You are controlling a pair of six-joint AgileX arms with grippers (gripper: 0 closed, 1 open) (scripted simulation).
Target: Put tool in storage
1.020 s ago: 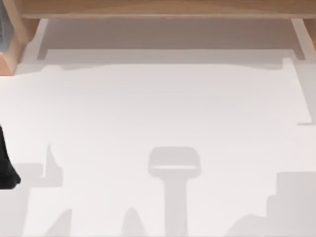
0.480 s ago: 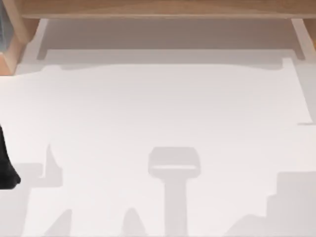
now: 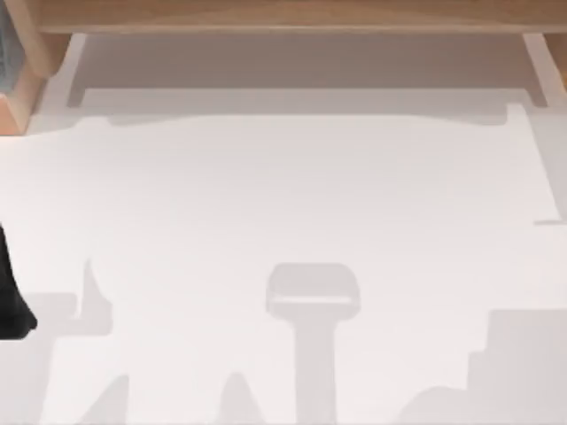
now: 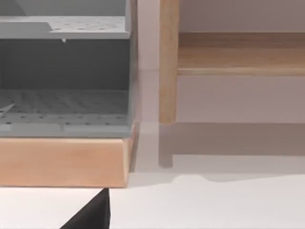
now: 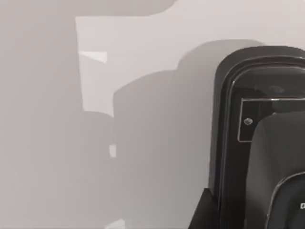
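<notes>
White desk (image 3: 292,195), soft grey shadows across lower part of top view. Light tan wooden frame (image 3: 283,16) along upper edge. Black arm part (image 3: 11,301) at left edge. In left wrist view: grey storage unit (image 4: 64,71) at upper left, perforated dot pattern on shelves, pale wood base board (image 4: 62,162) beneath. Glossy black tool (image 5: 259,138) at right of right wrist view, thin pale outline lines.

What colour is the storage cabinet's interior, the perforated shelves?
Grey. The perforated shelves sit above a light wooden base; the left wrist view shows this best.
</notes>
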